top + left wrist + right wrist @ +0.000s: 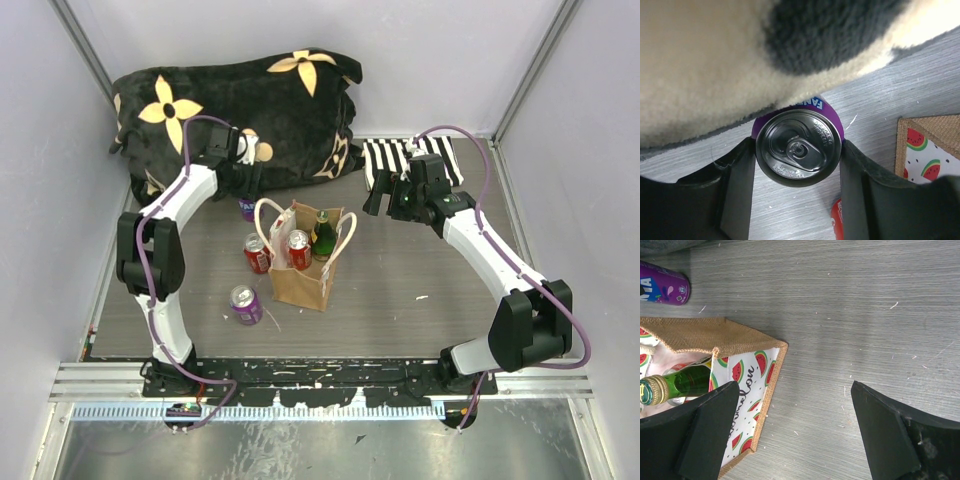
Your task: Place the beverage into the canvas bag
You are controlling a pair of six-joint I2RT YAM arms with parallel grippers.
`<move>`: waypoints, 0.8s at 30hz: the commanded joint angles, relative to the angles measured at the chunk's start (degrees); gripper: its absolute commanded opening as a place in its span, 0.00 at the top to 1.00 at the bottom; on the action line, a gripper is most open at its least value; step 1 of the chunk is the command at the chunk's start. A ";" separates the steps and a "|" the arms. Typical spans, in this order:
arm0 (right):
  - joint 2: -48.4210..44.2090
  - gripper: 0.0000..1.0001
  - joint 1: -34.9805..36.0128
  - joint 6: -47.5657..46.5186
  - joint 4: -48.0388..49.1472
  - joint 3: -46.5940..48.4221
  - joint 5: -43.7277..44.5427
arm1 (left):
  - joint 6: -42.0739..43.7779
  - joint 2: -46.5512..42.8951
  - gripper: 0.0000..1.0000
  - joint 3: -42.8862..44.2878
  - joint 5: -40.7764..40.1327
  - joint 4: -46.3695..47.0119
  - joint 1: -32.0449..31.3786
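Observation:
An upright purple can (247, 207) stands by the blanket's edge, behind the canvas bag (298, 282). My left gripper (247, 188) is over it. In the left wrist view the can's silver top (799, 147) sits between the two fingers, which press on both sides, so the left gripper (797, 146) is shut on it. The tan bag with cream handles holds a red can (298, 248) and a green bottle (322, 237). My right gripper (384, 200) hangs open over bare table, right of the bag (747, 385), its jaws (794, 390) wide apart.
A red can (257, 254) stands left of the bag and a purple can (245, 305) stands nearer the front. The black flowered blanket (240, 110) fills the back left. A striped cloth (415, 160) lies at the back right. Grey walls close in both sides.

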 commanded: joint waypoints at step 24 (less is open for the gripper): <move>-1.90 0.00 -0.23 0.89 2.00 -0.36 -0.70 | -1.44 -20.23 1.00 21.96 16.08 -12.18 -5.54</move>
